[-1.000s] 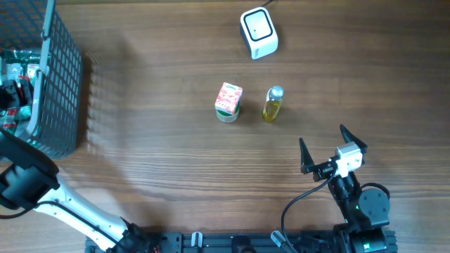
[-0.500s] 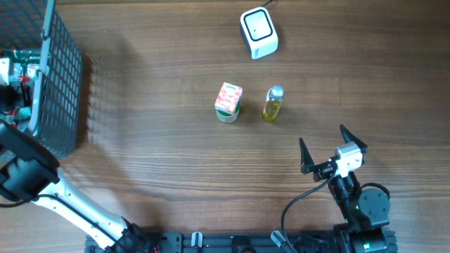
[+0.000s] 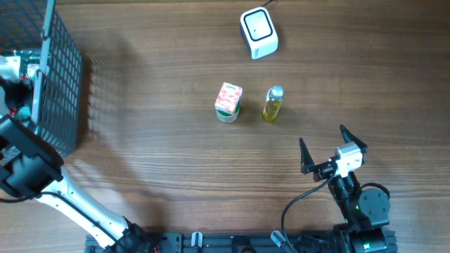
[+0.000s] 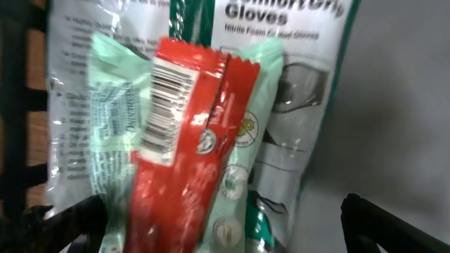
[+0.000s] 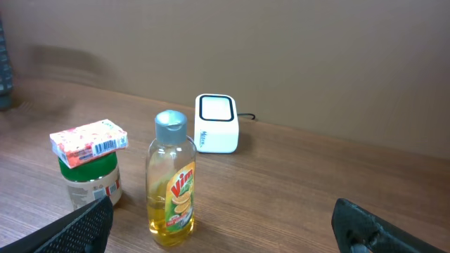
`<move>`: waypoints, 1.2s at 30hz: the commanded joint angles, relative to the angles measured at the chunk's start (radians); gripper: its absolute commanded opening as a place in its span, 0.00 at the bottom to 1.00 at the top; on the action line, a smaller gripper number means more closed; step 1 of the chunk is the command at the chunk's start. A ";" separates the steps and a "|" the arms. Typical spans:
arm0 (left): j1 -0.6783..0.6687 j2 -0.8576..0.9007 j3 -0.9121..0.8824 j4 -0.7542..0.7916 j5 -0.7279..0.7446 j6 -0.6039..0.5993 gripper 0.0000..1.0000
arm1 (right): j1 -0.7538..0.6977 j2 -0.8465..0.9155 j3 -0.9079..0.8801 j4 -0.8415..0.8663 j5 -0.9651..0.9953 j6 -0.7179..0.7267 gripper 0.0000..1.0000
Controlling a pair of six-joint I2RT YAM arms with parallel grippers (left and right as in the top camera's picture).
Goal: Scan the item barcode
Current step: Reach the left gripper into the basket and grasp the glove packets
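The left gripper [image 4: 228, 221], mostly cut off overhead, hangs spread wide, empty, over a blurred red packet [image 4: 183, 140] in the basket [image 3: 67, 77]; the right gripper [image 3: 328, 146], well outside the basket, gapes empty too.

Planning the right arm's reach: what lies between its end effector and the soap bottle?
Nothing; bare table between right end effector and soap bottle, seen overhead.

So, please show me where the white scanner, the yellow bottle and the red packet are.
white scanner [image 3: 258, 29]: overhead view, on its top face.
yellow bottle [image 5: 171, 190]: right wrist view, on its front label.
red packet [image 4: 176, 184]: left wrist view, on the wrapper below the barcode.
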 commanded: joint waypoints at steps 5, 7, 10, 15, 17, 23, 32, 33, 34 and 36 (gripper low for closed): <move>-0.001 0.011 -0.156 0.124 -0.061 0.011 0.94 | -0.005 -0.001 -0.001 0.004 -0.001 -0.006 1.00; -0.001 0.011 -0.155 0.130 -0.061 0.011 0.82 | -0.005 -0.001 -0.001 0.004 -0.001 -0.005 1.00; -0.001 0.004 -0.154 0.137 -0.061 0.008 0.72 | -0.005 -0.001 -0.001 0.004 -0.001 -0.005 1.00; -0.001 0.001 -0.154 0.133 -0.061 0.000 0.49 | -0.005 -0.001 -0.001 0.004 -0.001 -0.006 1.00; -0.001 0.000 -0.154 0.130 -0.061 0.000 0.42 | -0.005 -0.001 -0.001 0.004 -0.001 -0.006 1.00; -0.001 -0.027 -0.154 0.140 -0.061 -0.020 0.20 | -0.005 -0.001 -0.001 0.004 -0.001 -0.005 1.00; -0.001 -0.178 -0.154 0.222 -0.061 -0.080 0.17 | -0.005 -0.001 -0.001 0.004 -0.001 -0.006 1.00; -0.001 -0.196 -0.154 0.232 -0.061 -0.084 0.17 | -0.005 -0.001 -0.001 0.004 -0.001 -0.005 1.00; -0.001 -0.223 -0.154 0.249 -0.061 -0.106 0.18 | -0.005 -0.001 -0.001 0.004 -0.001 -0.005 1.00; -0.001 -0.286 -0.154 0.285 -0.061 -0.165 0.18 | -0.005 -0.001 -0.001 0.004 -0.001 -0.006 1.00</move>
